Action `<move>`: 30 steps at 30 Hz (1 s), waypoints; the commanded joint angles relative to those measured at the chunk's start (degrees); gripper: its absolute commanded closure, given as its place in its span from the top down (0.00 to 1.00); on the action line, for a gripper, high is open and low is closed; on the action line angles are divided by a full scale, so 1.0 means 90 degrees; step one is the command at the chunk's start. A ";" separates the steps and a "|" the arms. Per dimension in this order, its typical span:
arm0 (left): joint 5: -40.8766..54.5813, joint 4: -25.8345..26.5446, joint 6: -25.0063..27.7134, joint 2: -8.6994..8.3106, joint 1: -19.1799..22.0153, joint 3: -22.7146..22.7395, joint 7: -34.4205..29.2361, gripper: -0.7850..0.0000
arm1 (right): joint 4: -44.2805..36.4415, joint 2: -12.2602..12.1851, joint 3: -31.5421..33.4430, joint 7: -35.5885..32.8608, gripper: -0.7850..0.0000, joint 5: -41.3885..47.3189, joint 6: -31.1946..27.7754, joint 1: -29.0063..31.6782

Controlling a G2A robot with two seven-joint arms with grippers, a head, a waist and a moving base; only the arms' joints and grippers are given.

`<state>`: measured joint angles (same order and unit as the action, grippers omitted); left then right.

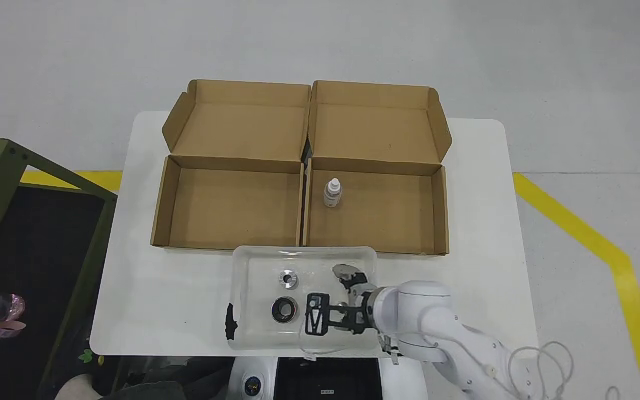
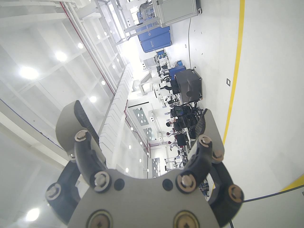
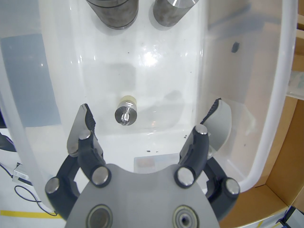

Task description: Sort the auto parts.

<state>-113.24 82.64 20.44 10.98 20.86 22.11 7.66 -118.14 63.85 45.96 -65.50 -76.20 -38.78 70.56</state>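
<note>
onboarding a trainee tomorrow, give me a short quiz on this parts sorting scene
1. True or false: the right gripper is shut on the small silver metal cylinder with a pin tip in the clear plastic bin.
2. Where is the small white bottle-shaped part?
A) in the clear plastic bin
B) in the brown cardboard box on the robot's right
C) held by the right gripper
3. Fill in: the left gripper, aimed at the room, holds nothing and is ____.

Key: 1 false, it is open; 2 B; 3 open.
</note>
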 commanded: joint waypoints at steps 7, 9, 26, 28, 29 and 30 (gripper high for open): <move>0.0000 0.0000 0.0000 0.0000 0.0000 0.0000 0.0000 1.00 | 0.0088 -0.0033 -0.0211 -0.0114 0.80 0.0088 0.0114 -0.0072; 0.0000 0.0000 0.0000 0.0000 0.0000 0.0000 0.0000 1.00 | 0.0092 -0.0046 -0.0251 -0.0146 0.75 0.0092 0.0146 -0.0084; 0.0000 0.0000 0.0000 0.0000 0.0000 0.0000 0.0000 1.00 | 0.0112 -0.0147 -0.0522 -0.0371 0.00 0.0178 0.0372 -0.0259; 0.0000 0.0000 0.0000 0.0000 0.0000 0.0000 0.0000 1.00 | 0.0089 -0.0154 -0.0508 -0.0353 0.00 0.0217 0.0353 -0.0280; 0.0000 0.0000 0.0000 0.0000 0.0000 0.0000 0.0000 1.00 | 0.0072 -0.0157 -0.0495 -0.0337 0.00 0.0238 0.0337 -0.0287; 0.0000 0.0000 0.0000 0.0000 0.0000 0.0000 0.0000 1.00 | 0.0051 -0.0161 -0.0481 -0.0314 0.00 0.0258 0.0321 -0.0292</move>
<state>-113.24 82.64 20.44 10.98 20.86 22.11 7.66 -117.53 62.43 41.51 -68.51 -74.05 -35.75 67.96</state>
